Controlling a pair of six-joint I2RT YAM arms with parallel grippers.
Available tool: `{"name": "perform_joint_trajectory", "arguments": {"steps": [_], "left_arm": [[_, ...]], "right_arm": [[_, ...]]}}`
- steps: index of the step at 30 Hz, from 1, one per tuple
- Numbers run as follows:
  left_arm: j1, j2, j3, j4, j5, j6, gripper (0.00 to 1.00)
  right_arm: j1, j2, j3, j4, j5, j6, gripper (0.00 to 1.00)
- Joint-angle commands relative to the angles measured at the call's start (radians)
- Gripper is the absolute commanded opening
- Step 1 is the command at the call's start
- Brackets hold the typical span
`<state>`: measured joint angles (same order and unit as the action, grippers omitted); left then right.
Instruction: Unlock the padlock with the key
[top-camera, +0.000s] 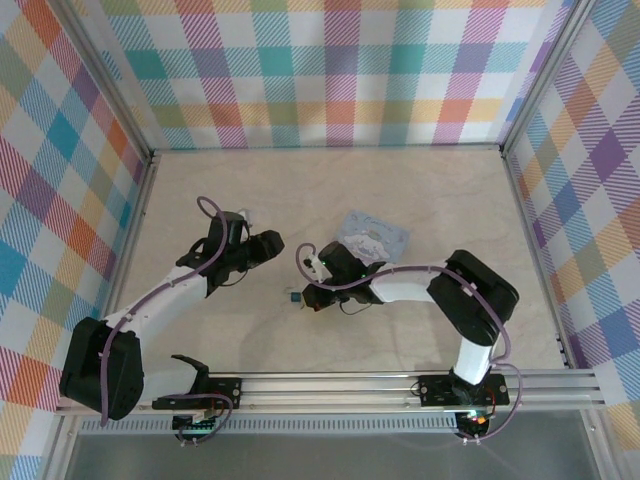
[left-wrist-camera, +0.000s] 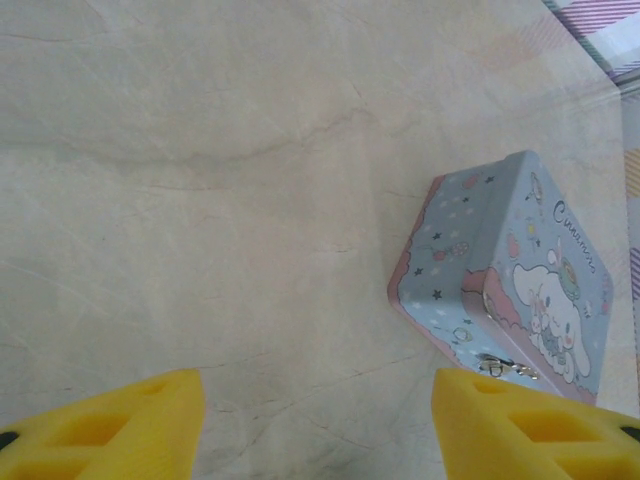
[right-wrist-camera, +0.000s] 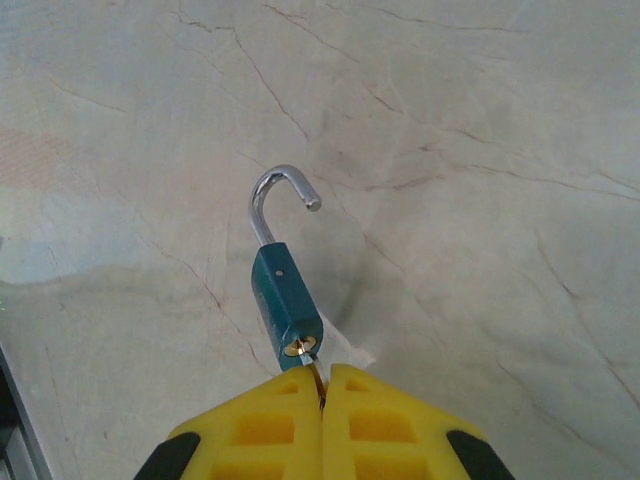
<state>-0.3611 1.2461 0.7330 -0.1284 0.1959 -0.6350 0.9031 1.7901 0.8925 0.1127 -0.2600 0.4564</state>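
In the right wrist view the padlock (right-wrist-camera: 287, 305) sat just above the middle of the bottom edge, a small blocky body of dark teal with a smooth painted look and a brass-coloured ring around its keyhole; its shackle (right-wrist-camera: 275, 200) was a polished silver hook, one leg sunk in the body and the free end curling clear of it, so the lock stood open; the right gripper (right-wrist-camera: 322, 385) had its ribbed yellow plastic fingers (right-wrist-camera: 270, 425) pressed together on the key (right-wrist-camera: 318, 372), of which I could see no more than a thin sliver running up into the keyhole, the rest being buried between the pads; the table (right-wrist-camera: 480, 120) under it was pale and matte, veined with fine brown lines like marble; from the top view the padlock (top-camera: 296, 297) was a dark speck at centre frame, too small to read, just off the right gripper (top-camera: 312, 288); the left gripper (top-camera: 270, 243) hung to the upper left of it; in its own wrist view the left gripper (left-wrist-camera: 318, 400) was spread wide with only bare table between the fingers (left-wrist-camera: 120, 425), both cut off by the bottom edge; the pale blue cartoon-printed tin box (left-wrist-camera: 510, 270) lay at right, its small metal clasp partly hidden behind the right finger.
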Motion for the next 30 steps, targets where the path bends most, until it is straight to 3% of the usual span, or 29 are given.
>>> {"name": "perform_joint_trajectory", "arguments": {"steps": [1,5,12,13,14,16,17,18,26,30], "left_arm": [[0.011,-0.011,-0.01,-0.019,-0.019,0.002,0.62],[0.011,-0.002,-0.01,-0.017,-0.021,0.001,0.64],[0.013,-0.003,0.017,-0.043,-0.044,0.025,0.72],[0.013,-0.005,0.024,-0.05,-0.05,0.031,0.8],[0.013,-0.004,0.029,-0.055,-0.056,0.039,1.0],[0.013,-0.002,0.049,-0.073,-0.071,0.059,1.0],[0.013,-0.001,0.059,-0.082,-0.081,0.069,1.0],[0.013,-0.003,0.07,-0.094,-0.096,0.084,1.0],[0.017,0.038,0.229,-0.232,-0.314,0.265,1.0],[0.026,0.074,0.24,-0.183,-0.474,0.418,1.0]], "right_arm": [[0.01,0.023,0.039,0.03,-0.03,0.025,0.06],[0.008,0.008,0.047,-0.049,0.037,0.011,0.37],[-0.03,-0.166,0.011,-0.221,0.178,-0.055,0.49],[-0.035,-0.204,0.01,-0.256,0.207,-0.071,0.51],[-0.038,-0.236,0.013,-0.289,0.234,-0.085,0.54],[-0.059,-0.312,0.013,-0.342,0.278,-0.105,0.6],[-0.077,-0.344,0.012,-0.358,0.293,-0.109,0.74],[-0.098,-0.381,0.01,-0.374,0.311,-0.115,1.0],[-0.356,-0.614,-0.001,-0.436,0.534,-0.148,1.0],[-0.499,-0.664,-0.038,-0.38,0.711,-0.165,1.0]]}}
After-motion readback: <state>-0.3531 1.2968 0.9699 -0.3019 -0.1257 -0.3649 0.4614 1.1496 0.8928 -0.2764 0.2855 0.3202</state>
